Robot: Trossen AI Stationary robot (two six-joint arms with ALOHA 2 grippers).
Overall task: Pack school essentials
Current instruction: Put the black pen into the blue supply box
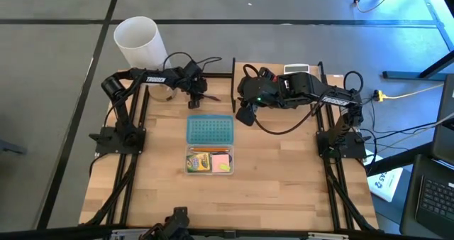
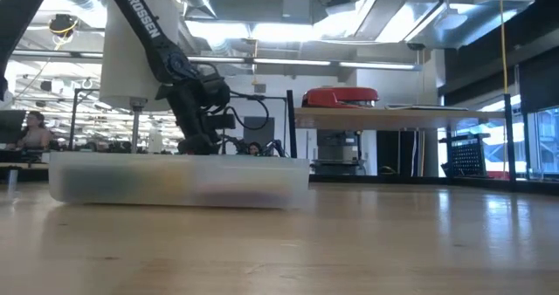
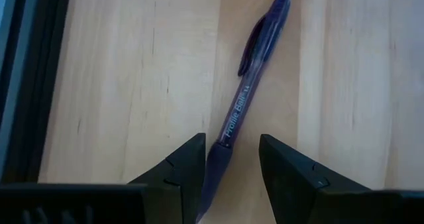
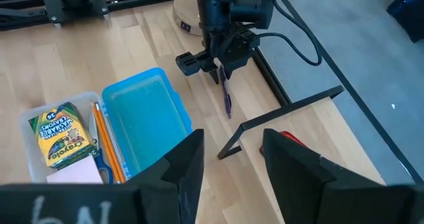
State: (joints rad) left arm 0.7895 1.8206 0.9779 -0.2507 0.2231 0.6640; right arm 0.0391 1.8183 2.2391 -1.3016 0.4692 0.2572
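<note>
Your left gripper [image 3: 230,159] open around pen [image 3: 246,98] (barrel reads "Profile Ball") at table's [image 1: 284,176] far edge | right gripper [image 4: 232,161] hovers apart, holding nothing | crayon box [image 4: 61,136] marked "Crayola" lies in open case [image 4: 149,114] mid-table.

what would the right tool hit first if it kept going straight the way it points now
Likely the bare wooden table ahead of the right tool; farther along stand the pen and the left tool open around it. Depth is uncertain.
</note>
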